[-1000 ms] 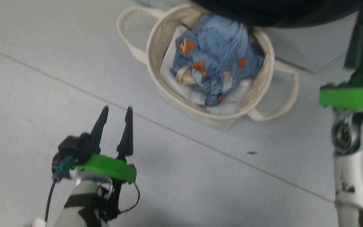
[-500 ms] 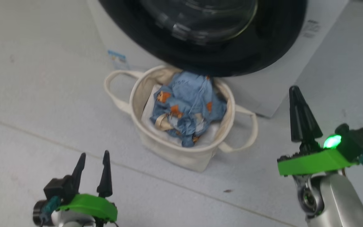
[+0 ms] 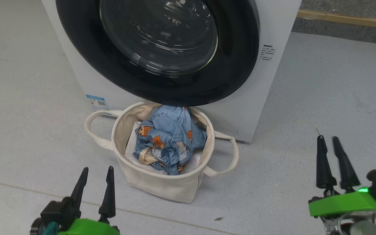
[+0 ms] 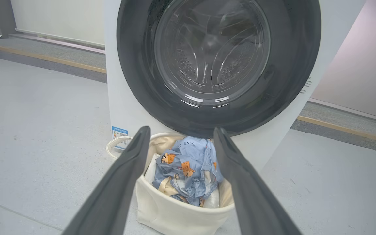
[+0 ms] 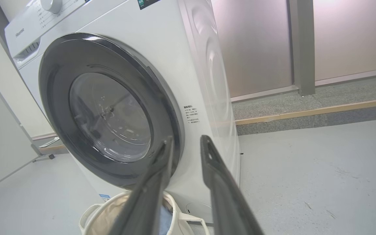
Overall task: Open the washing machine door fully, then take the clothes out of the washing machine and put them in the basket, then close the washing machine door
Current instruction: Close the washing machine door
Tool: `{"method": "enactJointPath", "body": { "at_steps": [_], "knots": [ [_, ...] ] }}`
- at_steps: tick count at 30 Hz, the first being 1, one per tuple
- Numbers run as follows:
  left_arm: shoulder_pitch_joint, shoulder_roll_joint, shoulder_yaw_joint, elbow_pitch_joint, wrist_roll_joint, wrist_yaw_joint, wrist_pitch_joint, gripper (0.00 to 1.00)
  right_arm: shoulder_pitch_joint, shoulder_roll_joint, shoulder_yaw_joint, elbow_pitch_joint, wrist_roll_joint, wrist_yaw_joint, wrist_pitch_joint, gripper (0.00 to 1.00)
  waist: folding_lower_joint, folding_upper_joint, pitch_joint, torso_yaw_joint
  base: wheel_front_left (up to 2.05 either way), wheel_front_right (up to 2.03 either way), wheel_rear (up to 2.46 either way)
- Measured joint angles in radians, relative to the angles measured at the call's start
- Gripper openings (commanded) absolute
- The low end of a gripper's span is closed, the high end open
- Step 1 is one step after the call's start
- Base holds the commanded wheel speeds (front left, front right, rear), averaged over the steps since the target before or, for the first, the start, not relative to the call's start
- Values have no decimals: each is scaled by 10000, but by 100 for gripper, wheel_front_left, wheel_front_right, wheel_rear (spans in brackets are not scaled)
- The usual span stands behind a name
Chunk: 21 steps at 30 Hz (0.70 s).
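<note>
Now you see the blue clothes [image 3: 171, 137] bunched in the basket [image 3: 162, 187], apart from your left claw [image 3: 98, 168] and right claw [image 3: 327, 137]; both stand open, empty.

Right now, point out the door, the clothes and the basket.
door [image 3: 158, 36], head view, on the glass porthole centre.
clothes [image 3: 170, 140], head view, on the blue fabric's middle.
basket [image 3: 162, 187], head view, on its front wall.

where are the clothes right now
In the head view, the clothes lie in the cream basket at centre, just below the washing machine door.
</note>
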Motion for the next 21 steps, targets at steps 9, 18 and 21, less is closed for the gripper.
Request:
{"method": "enactJointPath", "body": {
  "at_steps": [9, 18, 21],
  "knots": [
    [454, 19, -307, -259, -19, -311, 0, 100, 169, 33, -380, 290, 159, 0, 0, 100, 0, 0, -123, -195, 0, 0, 0],
    [487, 86, -522, 19, -176, -313, 0, 100, 206, 61, -387, 548, -19, 0, 0, 100, 0, 0, -246, -189, 0, 0, 0],
    [487, 119, -522, 75, -209, -313, 0, 100, 206, 65, -389, 625, -19, 0, 0, 100, 0, 0, -287, -186, 0, 0, 0]
  ]
}}
